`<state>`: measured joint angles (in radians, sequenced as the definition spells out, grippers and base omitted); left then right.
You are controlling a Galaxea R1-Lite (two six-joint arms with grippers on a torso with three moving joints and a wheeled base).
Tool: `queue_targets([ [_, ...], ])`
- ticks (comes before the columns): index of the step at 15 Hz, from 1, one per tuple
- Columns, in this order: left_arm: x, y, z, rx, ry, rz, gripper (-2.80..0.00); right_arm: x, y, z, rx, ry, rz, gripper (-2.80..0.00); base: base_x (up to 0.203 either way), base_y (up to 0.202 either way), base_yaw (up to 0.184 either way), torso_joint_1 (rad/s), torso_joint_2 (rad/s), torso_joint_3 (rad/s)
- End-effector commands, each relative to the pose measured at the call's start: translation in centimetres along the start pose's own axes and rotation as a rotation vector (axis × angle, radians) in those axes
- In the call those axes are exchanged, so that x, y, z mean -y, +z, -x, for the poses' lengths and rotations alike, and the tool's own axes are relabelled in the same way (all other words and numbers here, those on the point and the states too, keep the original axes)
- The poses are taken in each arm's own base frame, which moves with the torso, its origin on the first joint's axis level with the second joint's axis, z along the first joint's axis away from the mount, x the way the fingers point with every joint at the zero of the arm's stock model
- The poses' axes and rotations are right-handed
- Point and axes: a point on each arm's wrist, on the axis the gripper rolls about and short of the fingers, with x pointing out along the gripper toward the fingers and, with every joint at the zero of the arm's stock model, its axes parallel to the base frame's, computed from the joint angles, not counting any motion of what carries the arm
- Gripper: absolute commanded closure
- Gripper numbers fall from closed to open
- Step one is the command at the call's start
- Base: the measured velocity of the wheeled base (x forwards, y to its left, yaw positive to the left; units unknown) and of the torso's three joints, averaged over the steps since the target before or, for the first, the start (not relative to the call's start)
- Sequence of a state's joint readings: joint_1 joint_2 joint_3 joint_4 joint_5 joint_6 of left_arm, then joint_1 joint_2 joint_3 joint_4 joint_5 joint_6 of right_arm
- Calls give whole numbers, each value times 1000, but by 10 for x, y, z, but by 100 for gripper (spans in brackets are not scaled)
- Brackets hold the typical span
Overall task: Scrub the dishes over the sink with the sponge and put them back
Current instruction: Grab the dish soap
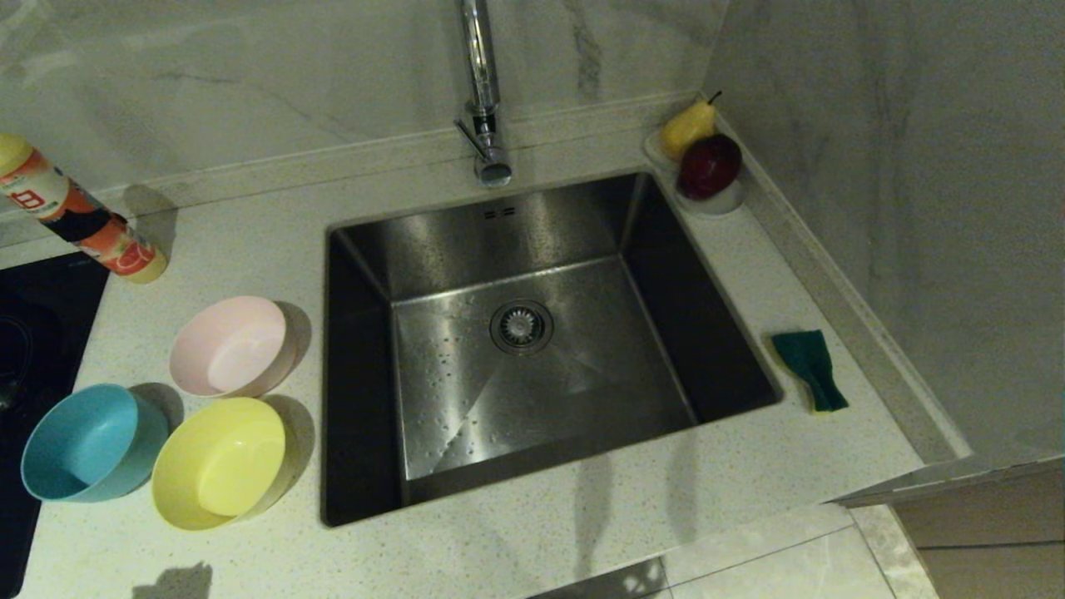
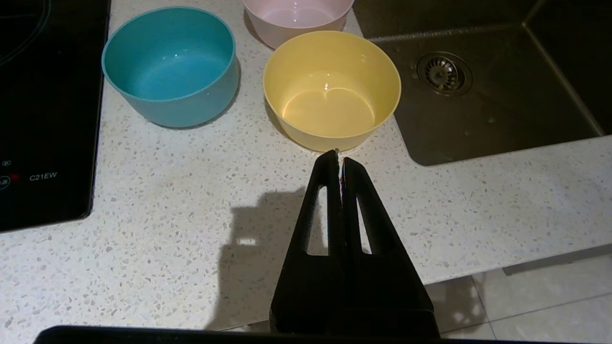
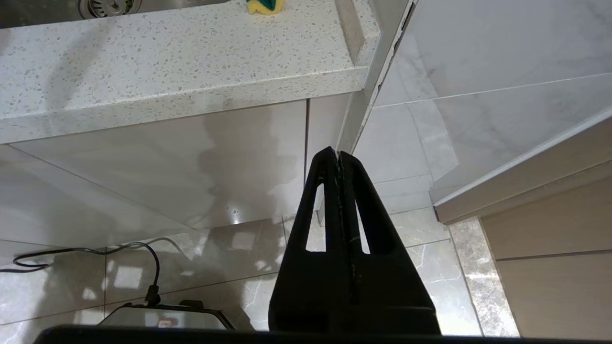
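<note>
Three bowls, pink (image 1: 233, 345), yellow (image 1: 220, 462) and blue (image 1: 87, 443), stand left of the sink (image 1: 532, 349); the sponge (image 1: 811, 368) lies right, long axis running front to back. My left gripper (image 2: 340, 154), closed and empty, points at yellow; my right gripper (image 3: 338, 154), closed, hangs just past the counter's front edge, nearer the sponge.

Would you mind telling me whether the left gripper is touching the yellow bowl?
No. In the left wrist view the shut left gripper has its tips in line with the yellow bowl's near wall, but they are held higher than the bowl; the head view does not show the gripper.
</note>
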<state>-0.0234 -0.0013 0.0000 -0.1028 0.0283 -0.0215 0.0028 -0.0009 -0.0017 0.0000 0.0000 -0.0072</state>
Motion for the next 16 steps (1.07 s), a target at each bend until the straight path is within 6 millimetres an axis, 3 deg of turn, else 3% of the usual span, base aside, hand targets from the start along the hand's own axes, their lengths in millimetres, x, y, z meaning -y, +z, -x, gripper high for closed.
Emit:
queue_targets([
  [1, 0, -3, 0, -6, 15, 3, 0, 0, 0, 0, -1, 0, 0, 0, 0, 0, 0, 0, 0, 0],
  [5, -1, 43, 4, 71, 102, 15, 0, 0, 0, 0, 1, 0, 0, 0, 0, 0, 0, 0, 0, 0],
  [8, -1, 84, -19, 5, 162, 67, 0, 0, 0, 0, 1, 1, 0, 0, 0, 0, 0, 0, 0, 0],
  [13, 0, 143, -109, -143, 321, 221, 0, 0, 0, 0, 1, 1, 0, 0, 0, 0, 0, 0, 0, 0],
  [16, 0, 156, -181, -160, 409, 237, 0, 0, 0, 0, 0, 0, 0, 0, 0, 0, 0, 0, 0, 0],
])
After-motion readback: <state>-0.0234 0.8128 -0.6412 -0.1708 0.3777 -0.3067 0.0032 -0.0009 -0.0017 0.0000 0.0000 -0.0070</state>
